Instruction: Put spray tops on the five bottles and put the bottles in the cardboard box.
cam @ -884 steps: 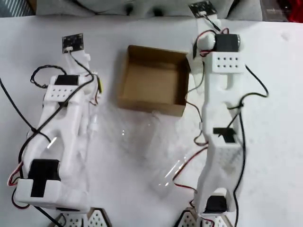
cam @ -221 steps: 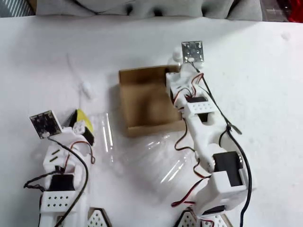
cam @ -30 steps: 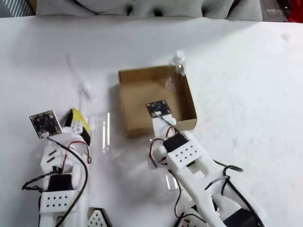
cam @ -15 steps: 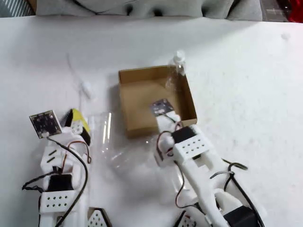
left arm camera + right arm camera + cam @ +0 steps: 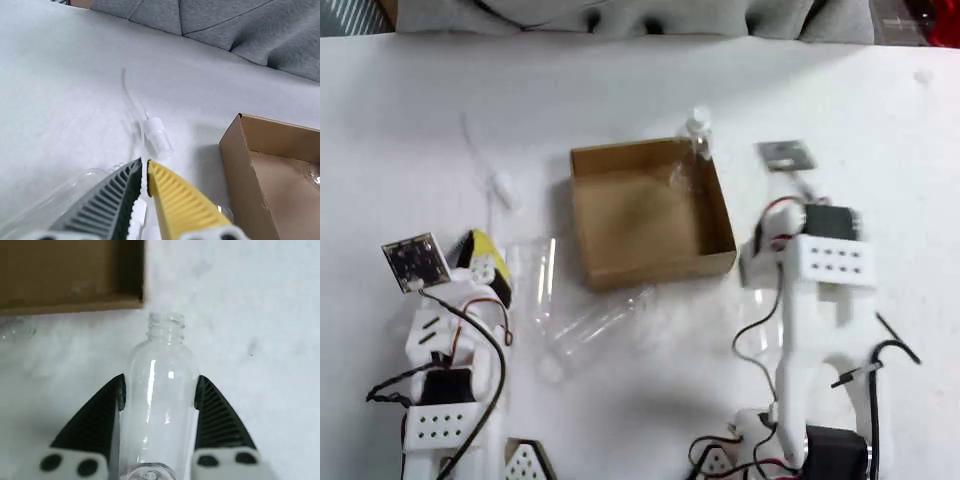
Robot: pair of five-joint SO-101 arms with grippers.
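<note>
Cardboard box (image 5: 660, 268), one bottle (image 5: 695, 142) inside

box (image 5: 640, 215) brown | bottle (image 5: 160, 385) clear | left hand (image 5: 145, 165) grey/yellow, ribbed | spray top (image 5: 157, 137) seemingly white

Spray top (image 5: 503, 187) left of cardboard box (image 5: 660, 268), bottles (image 5: 590, 325) before it

Strong, even overhead light washes the white surface (image 5: 880, 110) almost blank in the high view. Shadows are soft and pale: a grey smudge on the surface along the cardboard box (image 5: 650, 215), and darker inner walls. Glare streaks run along the clear bottles (image 5: 590, 320) lying on the surface. In the right wrist view, thin white highlights line the bottle (image 5: 160, 370) held in the right end effector (image 5: 160, 385). The left wrist view is dimmer and greyer.
</note>
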